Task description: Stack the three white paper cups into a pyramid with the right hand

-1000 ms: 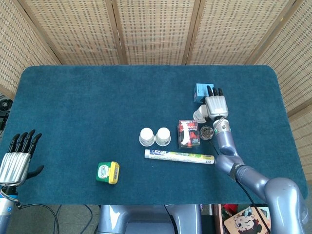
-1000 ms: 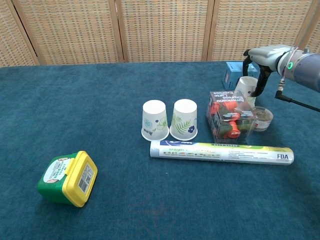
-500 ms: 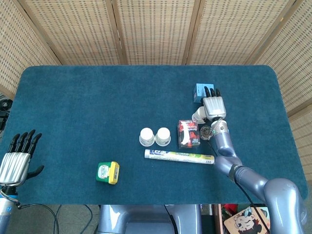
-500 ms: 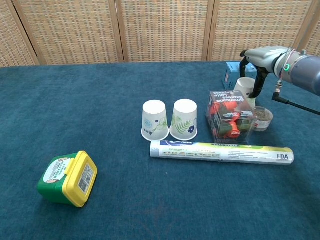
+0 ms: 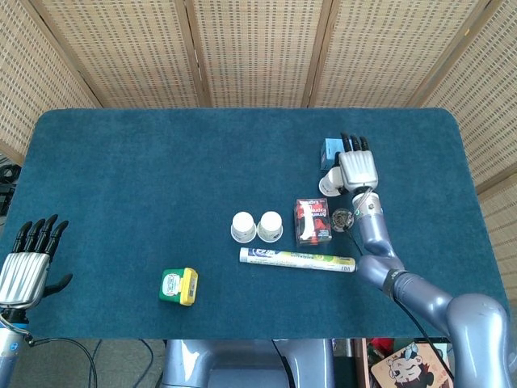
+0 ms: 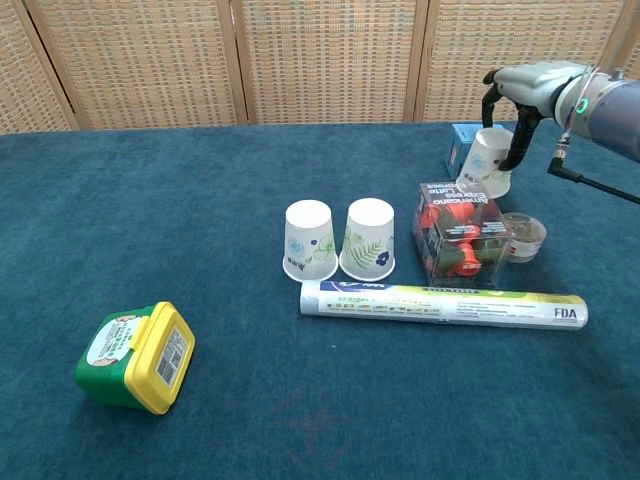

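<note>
While two white paper cups sit rim-down side by side near the middle of the blue table [image 5: 145, 153], the head view shows the right hand [image 5: 356, 168] far off to the right, closed around the third paper cup [image 5: 329, 183]. That cup shows just left of the palm, in front of a small blue box [image 5: 327, 149] and beyond a clear red-printed package [image 5: 313, 221]. The left base cup [image 5: 243, 226] and the right base cup [image 5: 270, 226] touch or nearly touch, with a long foil-wrap box [image 5: 297, 259] lying just in front of them. A green and yellow tub [image 5: 178, 286] lies well apart to the left. The left hand [image 5: 27, 263] rests at the near left edge, fingers spread, holding nothing.

From the chest view, the right hand [image 6: 522, 100] grips the third paper cup [image 6: 487, 162] upside down and tilted, apparently lifted clear of the cloth above the clear package [image 6: 462, 228]; the small blue box [image 6: 463, 148] stands behind it and a small round tin [image 6: 523, 235] lies beside the package. The two base cups, left [image 6: 309, 240] and right [image 6: 369, 238], stand inverted and close together, behind the foil-wrap box [image 6: 443, 303]. The green and yellow tub [image 6: 136, 357] lies on its side at near left.

By these pictures, the base row looks ready and the top cup is in hand; carrying it across and setting it on the pair remains.
</note>
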Robot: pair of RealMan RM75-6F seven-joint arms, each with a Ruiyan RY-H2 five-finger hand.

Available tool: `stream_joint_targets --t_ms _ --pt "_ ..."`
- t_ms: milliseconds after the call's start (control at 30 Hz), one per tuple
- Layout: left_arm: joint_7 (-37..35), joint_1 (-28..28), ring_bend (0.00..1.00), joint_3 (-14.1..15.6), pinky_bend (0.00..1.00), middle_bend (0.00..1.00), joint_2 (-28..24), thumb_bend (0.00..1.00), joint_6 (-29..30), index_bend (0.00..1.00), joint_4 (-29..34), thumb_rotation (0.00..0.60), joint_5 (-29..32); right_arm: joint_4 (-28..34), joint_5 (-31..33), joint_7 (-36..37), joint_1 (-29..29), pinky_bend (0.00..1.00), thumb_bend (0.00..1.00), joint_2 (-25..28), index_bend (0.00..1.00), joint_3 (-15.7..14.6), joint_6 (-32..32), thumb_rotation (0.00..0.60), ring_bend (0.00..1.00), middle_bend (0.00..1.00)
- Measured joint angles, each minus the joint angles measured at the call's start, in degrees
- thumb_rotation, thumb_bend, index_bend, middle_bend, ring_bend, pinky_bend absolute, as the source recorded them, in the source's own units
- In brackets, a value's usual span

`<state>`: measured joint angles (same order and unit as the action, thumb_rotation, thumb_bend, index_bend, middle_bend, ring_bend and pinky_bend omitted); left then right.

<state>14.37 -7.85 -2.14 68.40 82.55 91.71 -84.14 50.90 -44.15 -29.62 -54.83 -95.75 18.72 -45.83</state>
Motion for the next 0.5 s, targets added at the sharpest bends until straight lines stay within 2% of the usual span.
stream_joint_targets --t_ms 267,500 --pt "-0.2 0.0 0.0 0.0 0.0 0.0 -0.1 0.22 -0.1 0.0 0.0 0.6 0.0 5.5 0.3 -1.8 0.1 0.0 0.16 3.1 0.52 0.9 -2.5 0.6 0.0 0.01" --pt "-0.4 0.0 0.0 0.3 0.0 0.0 0.0 0.22 0.0 0.0 0.0 0.6 -0.6 17.0 0.2 -4.6 0.5 0.0 0.16 7.8 0.52 1.9 -7.0 0.6 0.0 0.01"
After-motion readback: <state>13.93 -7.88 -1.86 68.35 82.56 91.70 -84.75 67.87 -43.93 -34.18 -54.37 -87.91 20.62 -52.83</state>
